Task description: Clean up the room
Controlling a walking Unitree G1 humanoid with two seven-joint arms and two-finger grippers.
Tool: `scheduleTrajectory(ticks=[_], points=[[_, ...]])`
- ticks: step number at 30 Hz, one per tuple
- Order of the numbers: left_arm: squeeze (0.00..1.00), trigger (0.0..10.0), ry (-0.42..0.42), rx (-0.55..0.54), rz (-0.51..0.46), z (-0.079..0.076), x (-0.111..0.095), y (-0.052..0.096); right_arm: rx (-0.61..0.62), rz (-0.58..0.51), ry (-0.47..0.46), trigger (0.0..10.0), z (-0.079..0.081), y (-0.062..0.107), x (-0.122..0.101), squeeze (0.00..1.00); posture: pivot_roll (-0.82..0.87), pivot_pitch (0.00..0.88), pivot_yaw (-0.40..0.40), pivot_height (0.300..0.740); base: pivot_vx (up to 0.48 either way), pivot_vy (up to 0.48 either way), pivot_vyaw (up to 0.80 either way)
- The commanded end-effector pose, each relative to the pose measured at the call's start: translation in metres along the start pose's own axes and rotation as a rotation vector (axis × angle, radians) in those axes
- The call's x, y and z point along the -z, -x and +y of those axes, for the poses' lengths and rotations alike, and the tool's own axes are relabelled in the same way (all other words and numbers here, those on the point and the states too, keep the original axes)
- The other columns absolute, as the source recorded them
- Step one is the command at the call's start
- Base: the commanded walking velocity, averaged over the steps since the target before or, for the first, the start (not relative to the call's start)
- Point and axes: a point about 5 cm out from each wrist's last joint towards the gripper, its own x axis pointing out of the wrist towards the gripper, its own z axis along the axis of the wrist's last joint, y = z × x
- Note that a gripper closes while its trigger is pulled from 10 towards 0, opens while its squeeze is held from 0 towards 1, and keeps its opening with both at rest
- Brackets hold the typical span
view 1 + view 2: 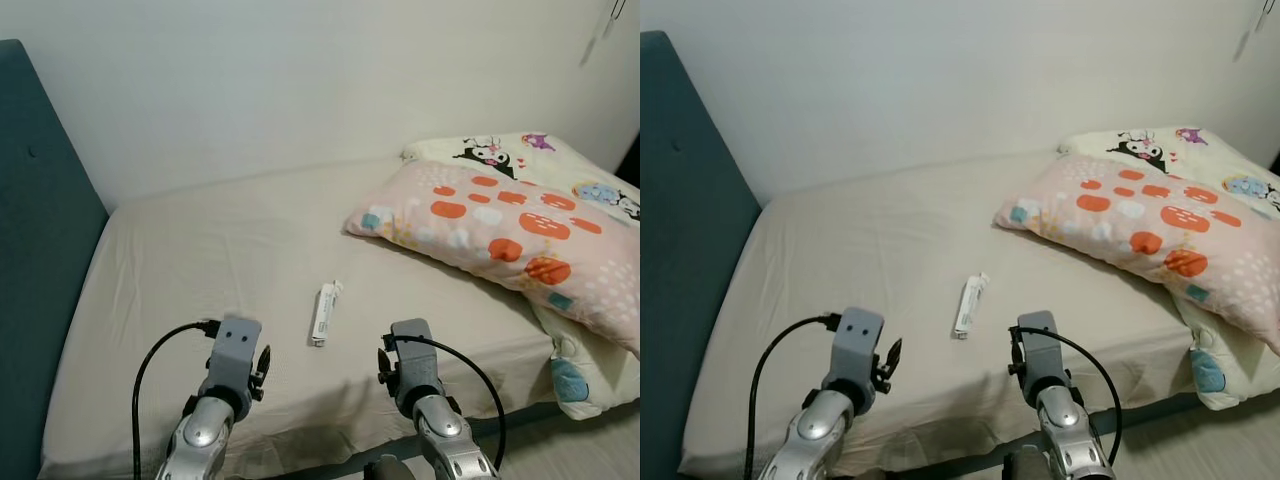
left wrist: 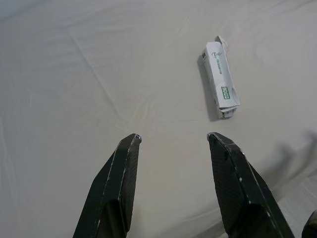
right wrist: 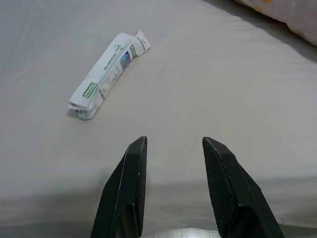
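White slim carton point(image 1: 325, 312), green print, lying on bed point(image 1: 200, 260).

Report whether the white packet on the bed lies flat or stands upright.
Flat: the white packet lies lengthwise on the bed sheet, ahead of both open grippers.

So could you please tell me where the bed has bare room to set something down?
The widest free patch of the bed runs from the teal headboard across to the white packet. Another bare strip lies between the packet and the wall. The far right is crowded by the pink pillow and cartoon pillow.
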Motion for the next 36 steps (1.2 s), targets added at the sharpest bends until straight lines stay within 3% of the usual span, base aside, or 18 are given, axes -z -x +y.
scheduleTrajectory(ticks=[1, 19, 25, 36], points=[[0.00, 10.0, -0.028, -0.005, 0.027, 0.006, 0.003, 0.000, -0.001, 0.001, -0.020, 10.0, 0.001, -0.001, 0.001, 0.00, 0.03, 0.159, 0.025, 0.616, 0.000, 0.000, 0.00], [0.00, 10.0, -0.083, 0.039, -0.016, 0.032, -0.019, -0.009, 0.007, -0.032, -0.008, 10.0, -0.007, -0.018, -0.023, 0.00, 0.08, 0.260, 0.040, 0.603, 0.000, 0.000, 0.00], [0.00, 10.0, -0.059, 0.141, -0.077, 0.027, -0.039, -0.019, 0.025, -0.050, 0.005, 10.0, -0.016, -0.023, -0.032, 0.00, 0.07, 0.299, 0.037, 0.598, 0.000, 0.000, 0.00], [0.00, 10.0, 0.006, 0.204, -0.062, 0.017, -0.042, -0.031, 0.043, -0.075, 0.017, 10.0, -0.023, -0.025, -0.040, 0.00, 0.03, 0.329, 0.051, 0.578, 0.000, 0.000, 0.00]])
